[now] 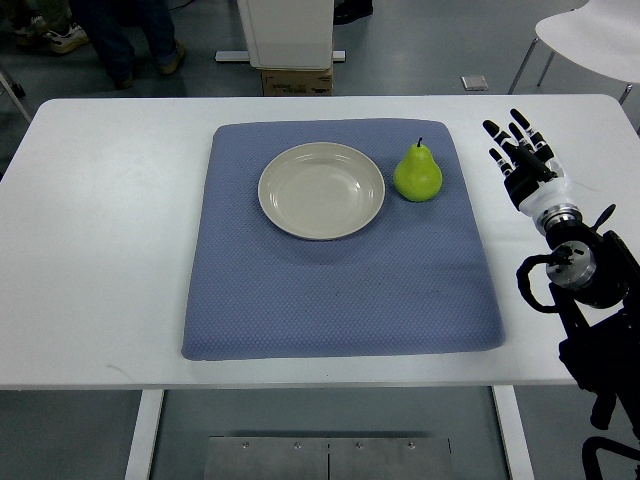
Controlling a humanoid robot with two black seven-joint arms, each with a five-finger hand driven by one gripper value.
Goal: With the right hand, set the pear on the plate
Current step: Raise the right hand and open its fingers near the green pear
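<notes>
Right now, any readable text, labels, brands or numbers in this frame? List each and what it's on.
None readable.
The plate, pear, blue mat and white table carry no print.
The right hand shows no legible marking.
The cardboard box behind the table: any print is too small to read.
The small plate on the floor: too blurred to tell.

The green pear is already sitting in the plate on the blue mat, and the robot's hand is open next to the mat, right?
Not quite. The top view shows the pear standing on the blue mat beside the plate, not in it; the plate holds nothing. The rest is right: the right hand is open next to the mat.
</notes>
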